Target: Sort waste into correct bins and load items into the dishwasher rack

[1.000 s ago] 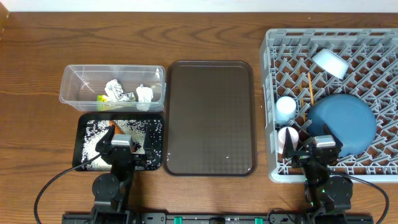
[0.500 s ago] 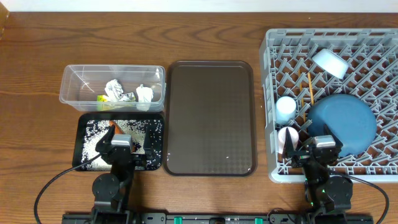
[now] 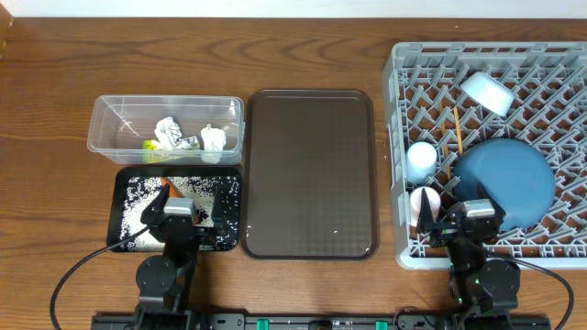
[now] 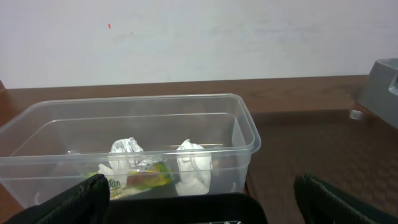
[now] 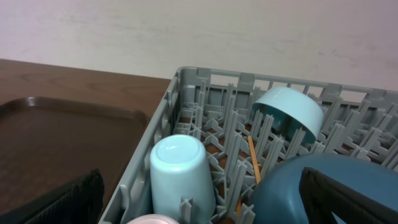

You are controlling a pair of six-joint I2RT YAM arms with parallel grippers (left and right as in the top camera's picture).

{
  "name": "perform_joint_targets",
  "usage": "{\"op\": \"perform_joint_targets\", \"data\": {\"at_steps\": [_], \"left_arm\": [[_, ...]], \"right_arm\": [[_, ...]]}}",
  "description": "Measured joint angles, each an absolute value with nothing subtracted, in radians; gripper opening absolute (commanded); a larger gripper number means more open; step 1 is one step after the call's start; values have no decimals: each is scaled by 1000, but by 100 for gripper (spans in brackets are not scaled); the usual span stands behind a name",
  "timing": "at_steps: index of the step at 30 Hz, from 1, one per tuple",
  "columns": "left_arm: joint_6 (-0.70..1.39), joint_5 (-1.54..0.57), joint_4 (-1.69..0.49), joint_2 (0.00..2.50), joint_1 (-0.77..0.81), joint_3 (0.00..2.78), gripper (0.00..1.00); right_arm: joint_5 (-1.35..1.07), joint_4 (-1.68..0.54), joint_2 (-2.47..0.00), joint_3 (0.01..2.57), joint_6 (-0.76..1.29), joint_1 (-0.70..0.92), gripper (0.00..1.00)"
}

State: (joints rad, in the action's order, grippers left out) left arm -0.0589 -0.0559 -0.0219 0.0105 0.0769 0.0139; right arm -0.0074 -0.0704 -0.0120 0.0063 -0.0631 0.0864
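No legible text, brand or number in any view. Yellow-green wrapper in clear tub, far left: lettering present, too blurred to read.

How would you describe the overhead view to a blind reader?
A grey dishwasher rack at right holds a dark-blue plate, two cups, a white bowl and chopsticks. A brown tray lies mid-table; at left, a clear tub holds crumpled napkins, beside a black tray scattered with rice.

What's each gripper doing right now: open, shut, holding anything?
Left gripper: open, holding nothing.
Right gripper: open, holding nothing.
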Motion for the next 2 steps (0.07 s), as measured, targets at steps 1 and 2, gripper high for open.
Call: {"op": "perform_joint_targets", "data": {"at_steps": [1, 2], "left_arm": [[-59, -56, -22, 10, 77, 14, 96], [-59, -56, -22, 10, 77, 14, 97]], "right_arm": [[-7, -70, -12, 6, -63, 86, 99], [-7, -70, -12, 6, -63, 86, 99]]}}
